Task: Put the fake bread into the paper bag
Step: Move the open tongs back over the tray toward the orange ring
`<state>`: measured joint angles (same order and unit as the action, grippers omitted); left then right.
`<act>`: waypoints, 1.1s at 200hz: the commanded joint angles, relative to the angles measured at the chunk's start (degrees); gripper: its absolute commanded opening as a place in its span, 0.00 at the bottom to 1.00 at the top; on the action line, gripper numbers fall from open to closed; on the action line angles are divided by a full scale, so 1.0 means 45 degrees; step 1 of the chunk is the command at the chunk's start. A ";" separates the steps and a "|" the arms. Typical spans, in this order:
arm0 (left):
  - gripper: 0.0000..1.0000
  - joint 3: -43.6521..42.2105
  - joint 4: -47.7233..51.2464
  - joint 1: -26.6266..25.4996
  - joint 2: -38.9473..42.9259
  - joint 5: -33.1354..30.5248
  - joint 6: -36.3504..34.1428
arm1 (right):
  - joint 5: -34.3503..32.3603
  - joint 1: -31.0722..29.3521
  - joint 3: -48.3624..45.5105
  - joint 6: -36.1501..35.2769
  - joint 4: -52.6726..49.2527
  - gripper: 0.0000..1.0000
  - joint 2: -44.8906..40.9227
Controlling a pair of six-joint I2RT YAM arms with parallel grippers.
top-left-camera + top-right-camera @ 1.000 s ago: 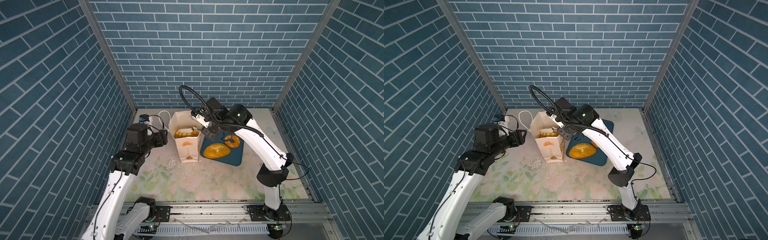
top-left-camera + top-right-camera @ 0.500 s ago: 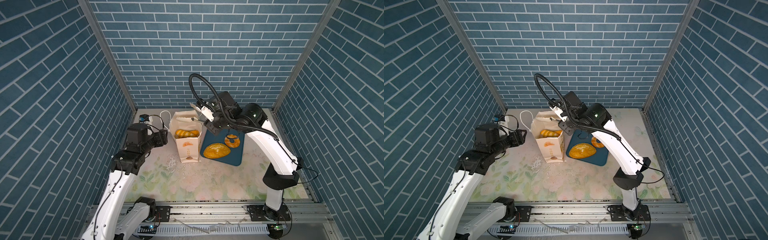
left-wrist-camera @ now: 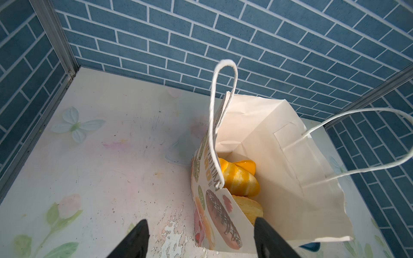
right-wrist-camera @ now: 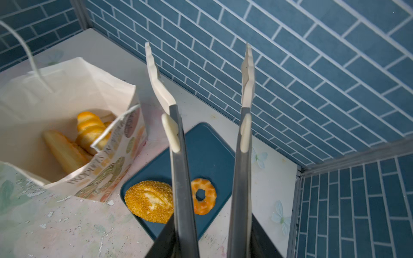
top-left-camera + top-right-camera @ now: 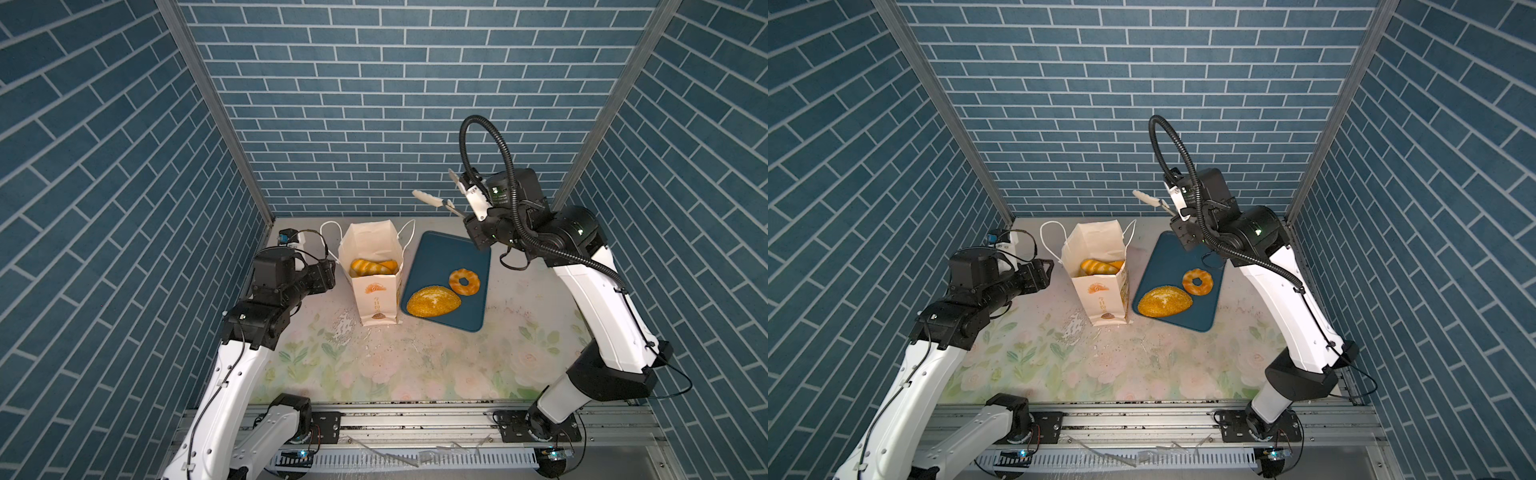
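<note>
The right tool (image 4: pixel 209 243), clamped on empty, spread tongs (image 4: pixel 180 169) over the far end of the tray (image 5: pixel 444 253), should straddle the oval loaf (image 5: pixel 433 301) beside the twisted ring (image 5: pixel 464 281) across its width, while the left tool (image 3: pixel 201 225) hangs unclenched beside the paper bag (image 5: pixel 376 299) toward the far edge of the surface (image 5: pixel 395 365).

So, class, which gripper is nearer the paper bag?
Left. The left gripper is beside the paper bag, jaws open clear of its wall; the right gripper, holding tongs, hangs high over the tray.

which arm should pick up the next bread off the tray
Right. The right pincer holds the empty tongs, raised near the tray with the loaf and ring. The left pincer stands open at the paper bag.
</note>
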<state>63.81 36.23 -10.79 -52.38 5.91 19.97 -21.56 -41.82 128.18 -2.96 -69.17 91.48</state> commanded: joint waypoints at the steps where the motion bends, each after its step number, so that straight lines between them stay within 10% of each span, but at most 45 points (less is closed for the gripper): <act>1: 0.76 -0.0098 -0.0089 -0.0015 0.0075 0.0133 0.0006 | 0.0127 0.0952 -0.1476 0.0943 0.0683 0.44 -0.0686; 100: 0.76 0.0019 0.0089 -0.0020 0.0096 0.0190 -0.0154 | 0.2840 0.4213 -0.8191 0.2152 0.1581 0.44 -0.1220; 220: 0.76 -0.0020 0.0031 -0.0024 0.0087 0.0127 -0.0105 | 0.3484 0.4997 -0.9656 0.1963 0.2172 0.41 0.0469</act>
<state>63.81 36.27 -10.79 -52.36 6.68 19.90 -6.48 -19.53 84.47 4.71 -60.75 92.42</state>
